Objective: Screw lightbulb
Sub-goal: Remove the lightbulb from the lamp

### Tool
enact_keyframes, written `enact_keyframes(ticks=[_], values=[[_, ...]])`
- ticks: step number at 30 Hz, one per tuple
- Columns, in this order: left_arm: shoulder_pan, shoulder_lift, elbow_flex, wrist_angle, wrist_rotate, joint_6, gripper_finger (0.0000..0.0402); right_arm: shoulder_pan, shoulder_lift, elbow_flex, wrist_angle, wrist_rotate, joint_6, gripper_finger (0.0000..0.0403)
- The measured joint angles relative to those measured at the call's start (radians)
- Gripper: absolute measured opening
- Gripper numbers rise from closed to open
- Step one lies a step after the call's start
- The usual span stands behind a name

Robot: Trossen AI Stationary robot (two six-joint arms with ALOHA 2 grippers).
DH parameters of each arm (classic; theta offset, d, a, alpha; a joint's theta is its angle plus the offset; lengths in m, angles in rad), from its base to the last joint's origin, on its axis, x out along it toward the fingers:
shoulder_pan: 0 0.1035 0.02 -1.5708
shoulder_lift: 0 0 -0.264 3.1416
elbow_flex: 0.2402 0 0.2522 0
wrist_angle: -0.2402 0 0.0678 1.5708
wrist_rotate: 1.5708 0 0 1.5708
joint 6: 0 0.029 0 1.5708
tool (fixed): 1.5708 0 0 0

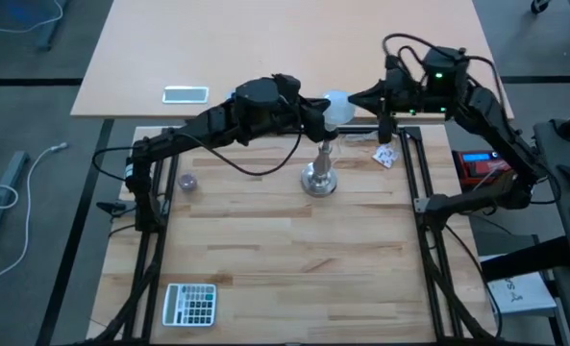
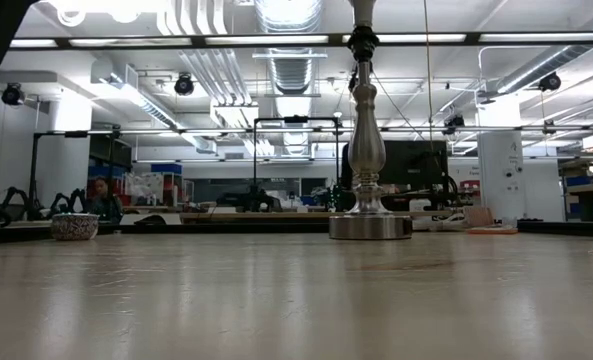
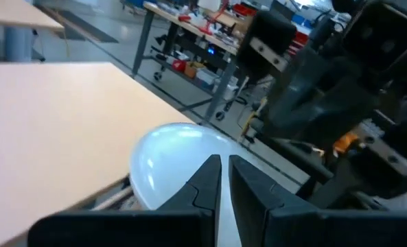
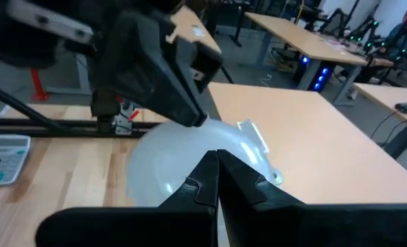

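Tabletop: lightbulb (image 1: 336, 104) between left jaws (image 1: 325, 113) and right jaws (image 1: 354, 99).

Calculator (image 1: 189, 304) lies at the bench (image 1: 285, 259) front-left corner. Silver stand (image 1: 319, 179) is upright mid-bench. White phone (image 1: 185, 94) rests on the rear table (image 1: 265, 48).
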Motion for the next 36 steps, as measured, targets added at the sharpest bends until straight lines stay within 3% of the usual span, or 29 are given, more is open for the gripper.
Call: enact_keyframes(ticks=[6,14,26,31,36], values=[[0.006,-0.001,0.018,-0.008,-0.078,0.06,0.002,0.0,-0.009,0.001,-0.08,-0.066,0.051,0.0],[0.02,-0.004,0.006,-0.09,-0.09,0.025,0.002,0.0,-0.007,-0.042,-0.091,-0.072,0.037,0.0],[0.001,-0.004,0.004,-0.096,-0.039,-0.086,0.002,0.0,0.001,-0.077,-0.105,0.009,-0.01,0.0],[-0.018,-0.002,0.003,-0.063,-0.009,-0.095,0.002,-0.001,0.002,-0.077,-0.092,0.08,-0.027,0.0],[-0.022,-0.002,0.002,-0.058,-0.002,-0.085,0.002,-0.014,0.0,-0.077,-0.093,0.079,-0.029,0.0]])
